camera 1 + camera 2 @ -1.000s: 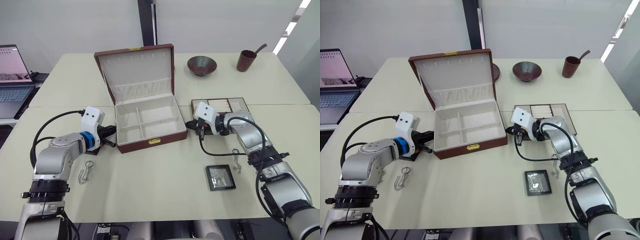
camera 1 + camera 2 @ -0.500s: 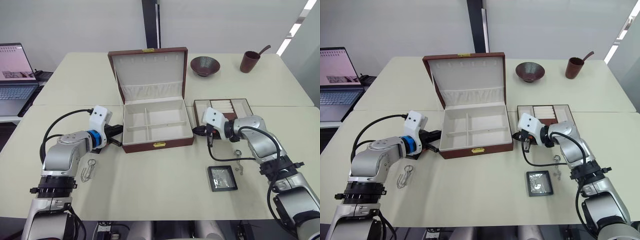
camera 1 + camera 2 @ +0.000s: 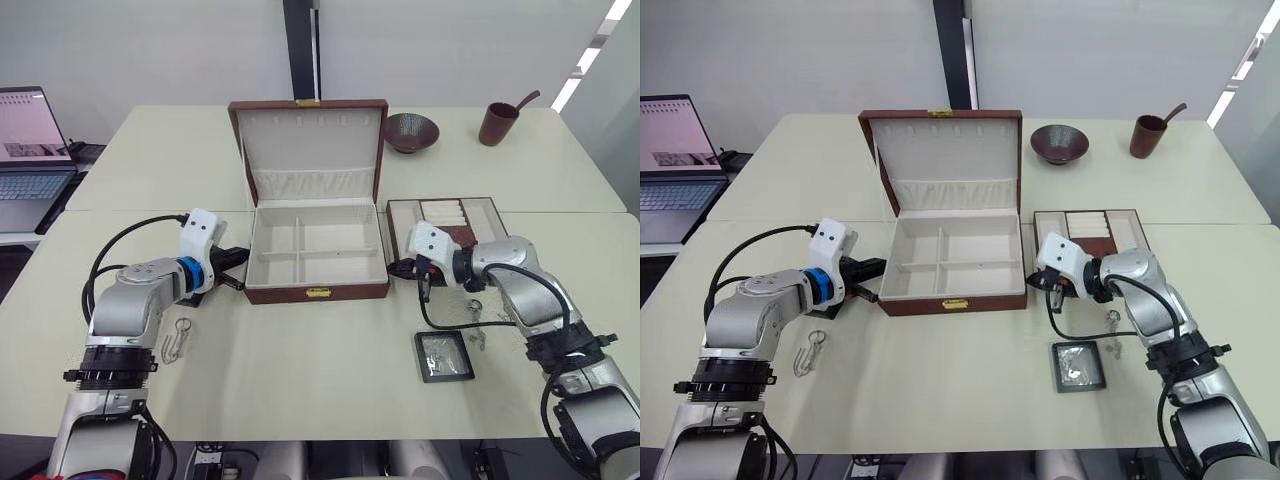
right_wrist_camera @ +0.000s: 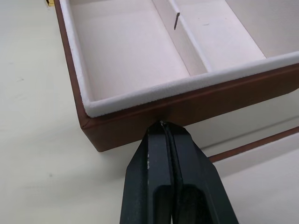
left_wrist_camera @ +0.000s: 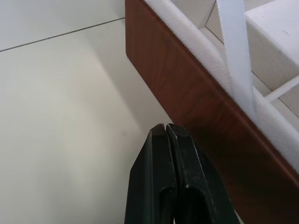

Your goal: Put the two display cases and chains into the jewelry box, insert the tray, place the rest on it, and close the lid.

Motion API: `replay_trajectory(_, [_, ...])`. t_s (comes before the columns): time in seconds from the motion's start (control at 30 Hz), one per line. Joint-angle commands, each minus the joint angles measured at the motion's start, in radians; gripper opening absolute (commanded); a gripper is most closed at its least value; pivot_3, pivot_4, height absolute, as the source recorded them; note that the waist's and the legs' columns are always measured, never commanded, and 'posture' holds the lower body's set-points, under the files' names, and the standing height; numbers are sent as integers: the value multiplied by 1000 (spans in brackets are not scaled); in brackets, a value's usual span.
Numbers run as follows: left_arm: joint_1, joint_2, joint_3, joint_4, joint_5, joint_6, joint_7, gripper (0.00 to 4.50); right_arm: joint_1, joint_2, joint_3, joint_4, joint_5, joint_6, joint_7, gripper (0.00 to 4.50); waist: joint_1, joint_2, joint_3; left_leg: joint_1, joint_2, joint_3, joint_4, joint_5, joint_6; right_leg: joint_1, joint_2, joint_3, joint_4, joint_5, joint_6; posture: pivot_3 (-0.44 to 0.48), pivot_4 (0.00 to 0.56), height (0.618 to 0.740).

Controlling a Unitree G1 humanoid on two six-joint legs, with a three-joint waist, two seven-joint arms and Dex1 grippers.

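Box (image 3: 318,262) now sits square between both closed fingers, left gripper (image 3: 236,282) and right gripper (image 3: 396,269) pressing its sides after rotating it. Looks lined up, but it's empty, so loading hasn't begun.

Even, bright overhead light; soft short shadows on the tabletop (image 3: 330,350). Bright window strip upper right. Head views sharp; wrist views softly blurred close to each hand's fingers.
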Motion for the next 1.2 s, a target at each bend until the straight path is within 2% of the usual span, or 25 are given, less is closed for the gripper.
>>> replay_trajectory(0.03, [-12,-34,-22,-38,-28,-9,-23,0,2,34,56,-88,64,-5,55,13,0,0,0,0,0,0,0,0,0,0,0,0,0,0,0,0,150,740])
replay_trajectory(0.5, [-31,-63,-35,-28,-18,-14,-27,0,14,22,46,-102,63,6,59,13,1,0,0,0,0,-1,2,0,0,1,0,-1,0,0,0,0,150,740])
replay_trajectory(0.87, [27,35,51,-31,-5,-39,-21,0,62,-9,-56,-154,114,107,-4,13,-2,0,0,0,0,-1,5,0,1,1,0,0,4,0,1,0,150,740])
replay_trajectory(1.2, [125,61,84,-124,-56,-2,-27,0,75,-77,-95,-139,142,60,-46,13,-1,0,0,0,0,-1,7,-2,4,1,0,1,7,0,1,0,150,740])
